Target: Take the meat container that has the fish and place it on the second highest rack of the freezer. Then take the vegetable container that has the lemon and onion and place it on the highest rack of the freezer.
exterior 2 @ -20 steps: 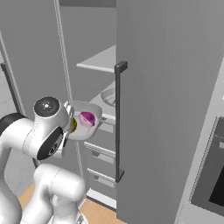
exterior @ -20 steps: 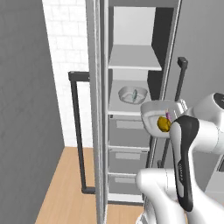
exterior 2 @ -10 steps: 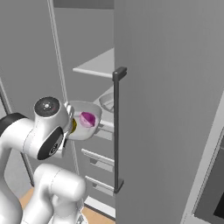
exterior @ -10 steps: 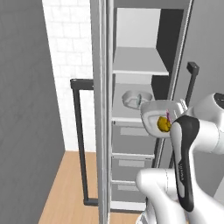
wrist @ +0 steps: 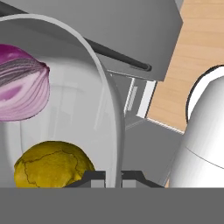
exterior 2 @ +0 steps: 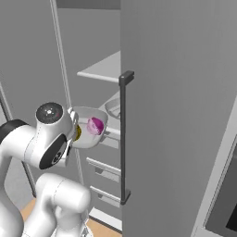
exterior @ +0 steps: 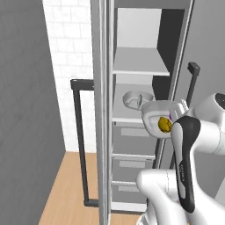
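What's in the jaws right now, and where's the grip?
The vegetable container, with onion and lemon inside, pinched by its rim wall.

The white arm holds a shallow light-grey tray-bowl (exterior 2: pixel 88 132) up in front of the open tall grey freezer (exterior 2: pixel 185 115); a round magenta-purple onion (exterior 2: pixel 95 125) lies inside it, left of the long dark vertical bar handle (exterior 2: pixel 123 139), below a flat white shelf (exterior 2: pixel 102 71)

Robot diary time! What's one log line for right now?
gripper: shut on vegetable container rim | inside: lemon, onion | meat container: on second-highest rack | highest rack: bare
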